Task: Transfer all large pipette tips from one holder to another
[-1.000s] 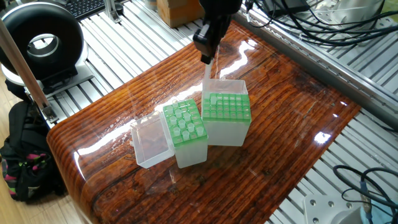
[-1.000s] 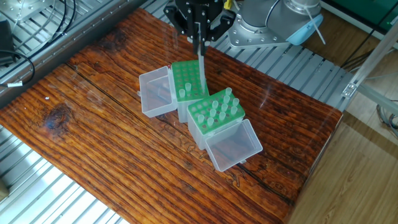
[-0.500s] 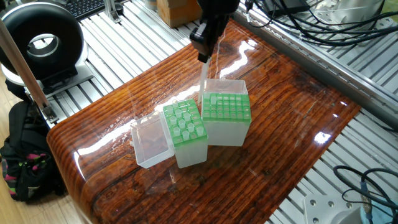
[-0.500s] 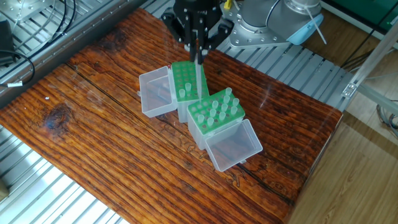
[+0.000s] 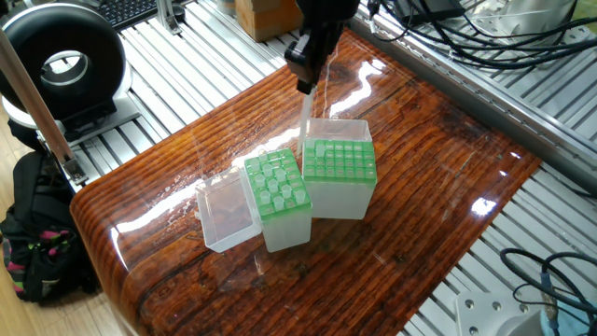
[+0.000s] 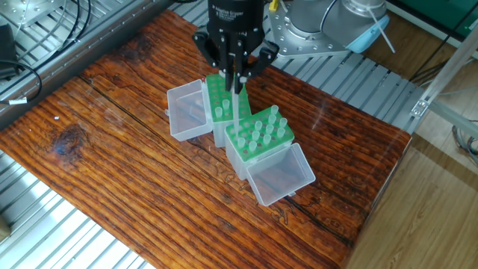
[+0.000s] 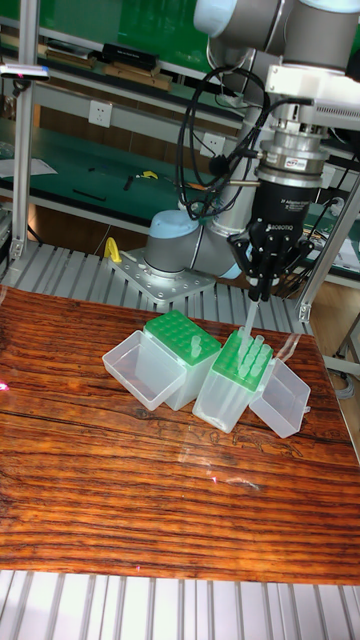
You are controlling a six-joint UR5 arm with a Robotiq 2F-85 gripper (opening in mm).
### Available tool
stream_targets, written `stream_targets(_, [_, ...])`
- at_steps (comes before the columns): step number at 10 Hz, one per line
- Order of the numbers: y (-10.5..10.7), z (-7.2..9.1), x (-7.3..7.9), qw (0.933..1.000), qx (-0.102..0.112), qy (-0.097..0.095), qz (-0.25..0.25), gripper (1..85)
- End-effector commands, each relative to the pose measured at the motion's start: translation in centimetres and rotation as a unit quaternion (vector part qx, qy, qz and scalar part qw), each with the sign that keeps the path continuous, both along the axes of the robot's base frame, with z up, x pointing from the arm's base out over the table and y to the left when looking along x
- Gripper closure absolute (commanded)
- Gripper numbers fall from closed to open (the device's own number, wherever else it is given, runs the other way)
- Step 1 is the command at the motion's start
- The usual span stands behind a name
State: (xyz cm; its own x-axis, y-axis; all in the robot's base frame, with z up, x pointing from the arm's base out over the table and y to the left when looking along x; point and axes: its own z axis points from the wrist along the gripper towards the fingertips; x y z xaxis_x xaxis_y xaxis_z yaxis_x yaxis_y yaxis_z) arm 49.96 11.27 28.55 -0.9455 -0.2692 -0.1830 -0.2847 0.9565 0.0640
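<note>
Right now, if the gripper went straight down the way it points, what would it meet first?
Probably the green rack that still holds tips: the pipette tip held in the gripper hangs over it. Which hole is unclear.

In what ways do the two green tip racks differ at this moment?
In the other fixed view, the rear rack shows mostly empty holes, with two tips seen standing; the front rack holds many tips. The rear rack's clear lid lies open to the left, the front rack's lid toward the camera. Both are green grids on clear boxes, standing side by side.
</note>
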Motion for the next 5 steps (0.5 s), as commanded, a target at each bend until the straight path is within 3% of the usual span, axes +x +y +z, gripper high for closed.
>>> stream_targets(1, [0.4,-0.3,-0.5,0.9999,0.0,0.012,0.007,78.3])
stream_targets(5, [0.5,-0.1,-1.8,0.9996,-0.007,0.026,0.005,78.3])
